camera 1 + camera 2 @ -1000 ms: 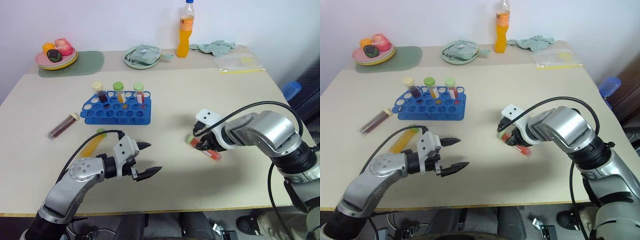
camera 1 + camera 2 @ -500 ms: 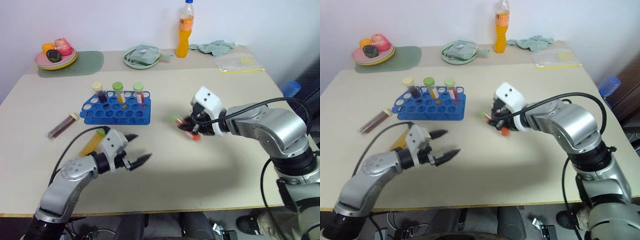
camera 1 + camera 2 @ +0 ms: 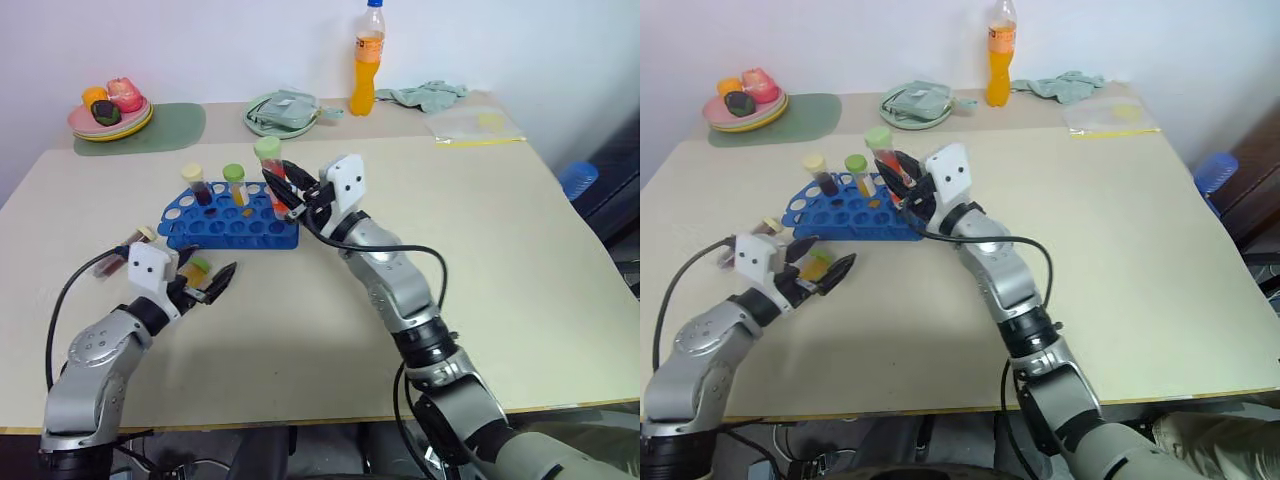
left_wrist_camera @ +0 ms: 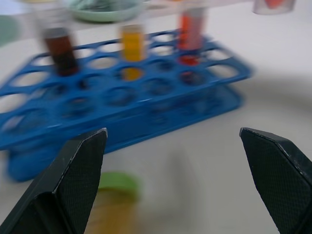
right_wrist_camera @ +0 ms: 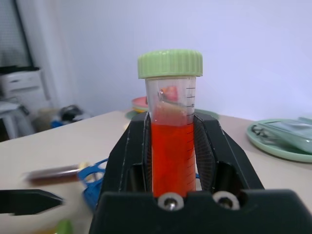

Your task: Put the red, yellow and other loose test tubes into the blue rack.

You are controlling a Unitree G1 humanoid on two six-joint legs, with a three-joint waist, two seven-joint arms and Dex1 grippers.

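My right gripper (image 3: 280,180) is shut on a red test tube (image 5: 171,146) with a green cap. It holds the tube upright just above the right end of the blue rack (image 3: 235,228). Standing in the rack are a maroon tube (image 4: 58,46), a yellow tube (image 4: 132,46) and a red tube (image 4: 191,29). On the table in front of the rack's left end, my left gripper (image 3: 210,268) stands open. A loose yellow tube (image 3: 818,265) with a green cap lies between its fingers. To the left lies a loose maroon tube (image 3: 110,263) with a cream cap.
Along the back edge stand a tall orange bottle (image 3: 371,60), a green plate (image 3: 285,112), a plate of toy fruit (image 3: 110,108) on a green mat (image 3: 165,125), a crumpled cloth (image 3: 430,95) and a plastic bag (image 3: 480,125). The table's right half is bare.
My right gripper lifted the red tube off the table, swung left and turned it upright over the rack. My left gripper moved left to the yellow tube.
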